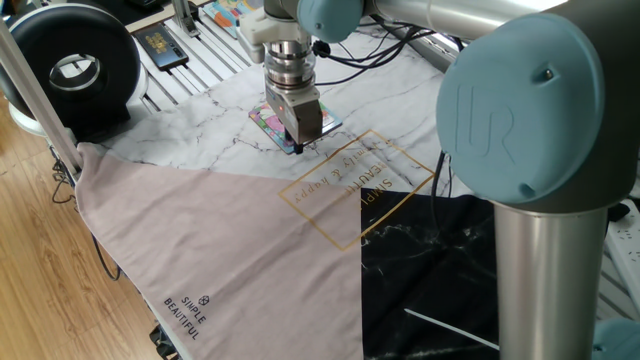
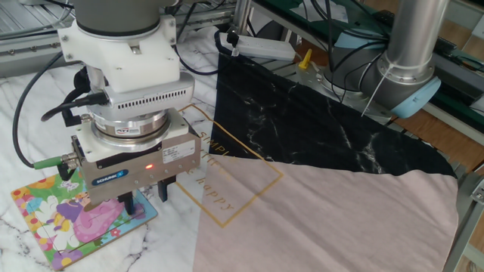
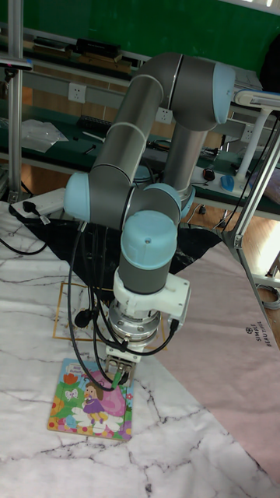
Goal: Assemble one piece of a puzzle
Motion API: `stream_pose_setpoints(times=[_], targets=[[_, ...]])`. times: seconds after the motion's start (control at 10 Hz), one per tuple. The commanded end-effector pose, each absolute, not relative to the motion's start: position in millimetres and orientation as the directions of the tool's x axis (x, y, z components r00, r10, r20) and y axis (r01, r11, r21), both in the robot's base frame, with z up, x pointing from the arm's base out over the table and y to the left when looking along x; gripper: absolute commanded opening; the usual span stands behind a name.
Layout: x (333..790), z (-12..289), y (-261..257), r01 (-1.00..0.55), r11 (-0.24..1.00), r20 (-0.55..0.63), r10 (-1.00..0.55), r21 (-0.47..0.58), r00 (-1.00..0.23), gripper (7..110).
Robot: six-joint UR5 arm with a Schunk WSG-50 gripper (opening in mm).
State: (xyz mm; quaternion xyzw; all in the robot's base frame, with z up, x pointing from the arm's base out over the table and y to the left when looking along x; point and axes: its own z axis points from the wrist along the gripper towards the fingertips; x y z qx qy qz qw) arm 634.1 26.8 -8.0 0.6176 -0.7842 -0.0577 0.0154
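Claw (image 2: 145, 202) low over the puzzle (image 2: 53, 227) edge — fingers slightly apart, grip unclear

The table is covered by a cloth (image 1: 250, 230) in three patches: white marble print, dusty pink and black marble, with a gold-lined square of lettering at the middle. Wood-plank flooring (image 1: 40, 290) shows near the left side in one fixed view, beside a round black fan (image 1: 70, 70). In the tall fixed view a green wall (image 3: 117, 23) rises at the far end above a cluttered workbench (image 3: 70, 117) with wall sockets.
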Motion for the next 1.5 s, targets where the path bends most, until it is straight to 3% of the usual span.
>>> stream_pose_setpoints(times=[0.0,0.6,1.0,1.2,1.4], targets=[[638,-9,26,-0.966,0.237,-0.052,-0.969,0.101,-0.243,44],[637,-6,27,-0.964,0.244,-0.051,-0.967,0.11,-0.25,44],[619,12,31,-0.937,0.297,-0.039,-0.95,0.182,-0.309,44],[625,34,27,-0.909,0.379,-0.018,-0.922,0.173,-0.388,44],[658,53,21,-0.838,0.537,-0.049,-0.838,0.099,-0.543,44]])
